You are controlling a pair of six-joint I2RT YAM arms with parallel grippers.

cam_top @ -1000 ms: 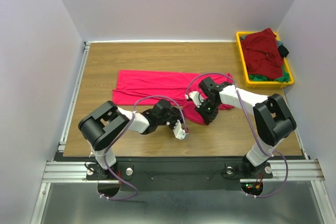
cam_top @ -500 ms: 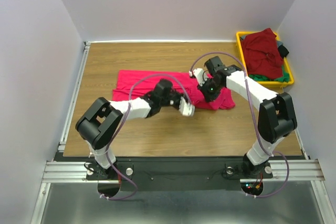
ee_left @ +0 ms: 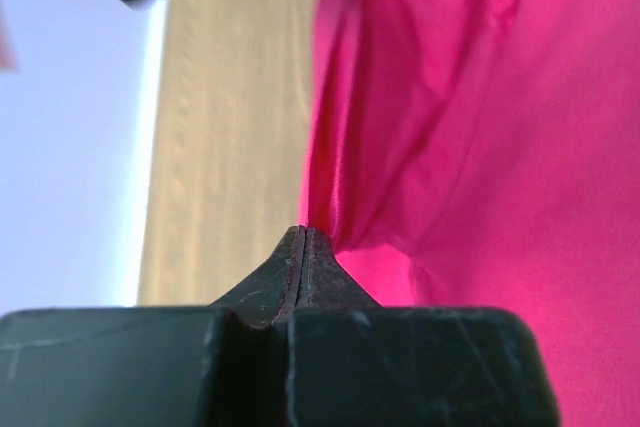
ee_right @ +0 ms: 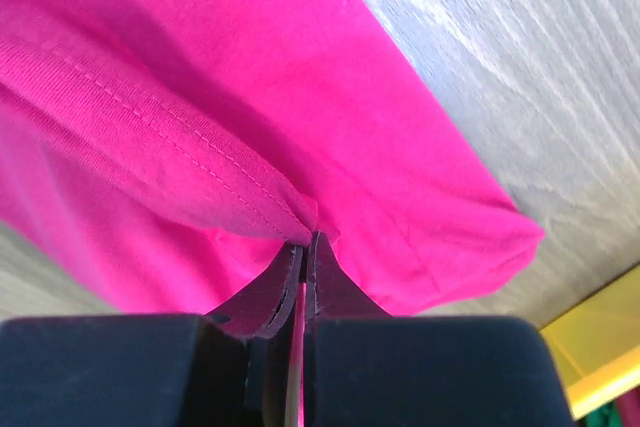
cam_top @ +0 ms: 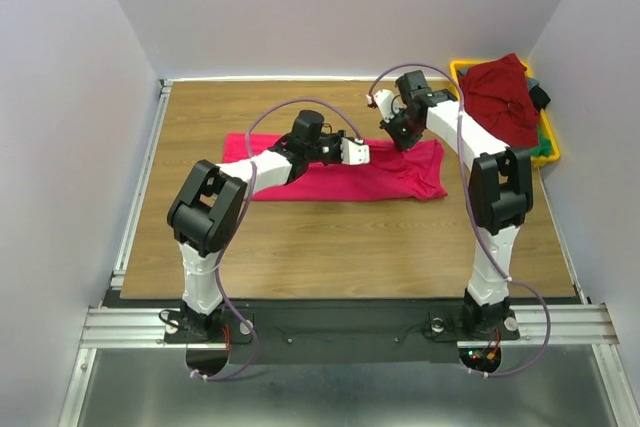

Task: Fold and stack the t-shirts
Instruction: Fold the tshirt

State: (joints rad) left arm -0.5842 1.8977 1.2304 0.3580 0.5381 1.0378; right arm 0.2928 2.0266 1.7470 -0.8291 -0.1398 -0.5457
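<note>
While the crimson shirt (cam_top: 330, 175) lies spread across the middle of the counter (cam_top: 300, 237), long axis running from 9 to 3 o'clock, both arms reach to its 12 o'clock edge. The left pincer (cam_top: 360, 153) is pressed fully together on a gathered fold near the middle of that edge. The right pincer (cam_top: 397, 137), toward 1 o'clock, is likewise closed, with a sliver of hemmed cloth caught between its tips. At the counter's 2 o'clock corner a yellow bin (cam_top: 461, 112) holds a maroon shirt (cam_top: 500, 97) heaped over green cloth (cam_top: 530, 152).
</note>
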